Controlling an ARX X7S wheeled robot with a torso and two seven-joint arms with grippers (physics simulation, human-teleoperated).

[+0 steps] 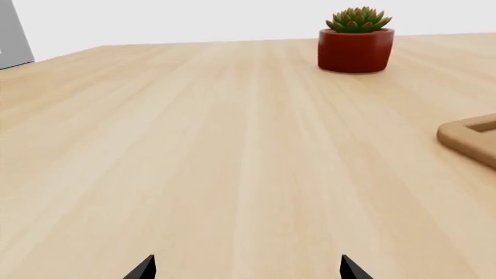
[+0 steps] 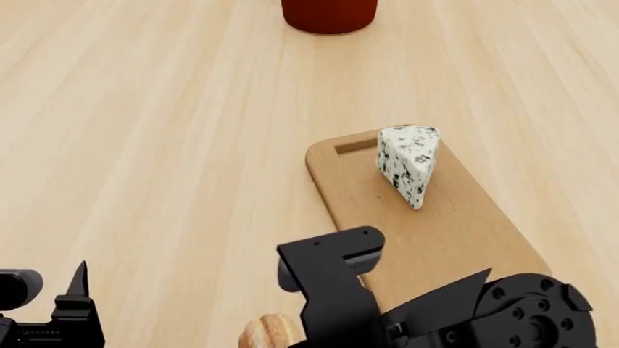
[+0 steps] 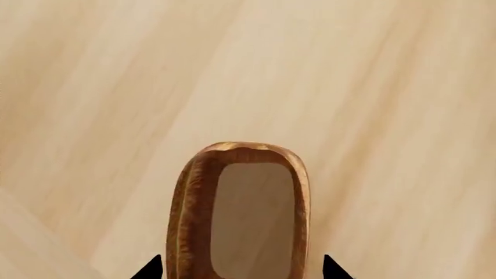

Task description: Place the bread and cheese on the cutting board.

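Observation:
The cheese [image 2: 408, 161], a white blue-veined wedge, lies on the cutting board [image 2: 445, 232] near its slot-handle end. A corner of the board also shows in the left wrist view [image 1: 473, 138]. The bread [image 3: 240, 209], a golden-brown roll with its pale flat face toward the camera, sits between the fingertips of my right gripper [image 3: 240, 270], which is shut on it above the tabletop. In the head view the bread [image 2: 271, 331] pokes out beside my right gripper [image 2: 329, 290], left of the board's near end. My left gripper [image 1: 248, 270] is open and empty over bare table, at the near left [image 2: 72, 304].
A red pot with a green succulent [image 1: 355, 46] stands at the far side of the light wooden table [image 2: 174, 145], beyond the board; it shows in the head view too [image 2: 329, 14]. A grey object [image 1: 11, 35] stands at the table's far corner.

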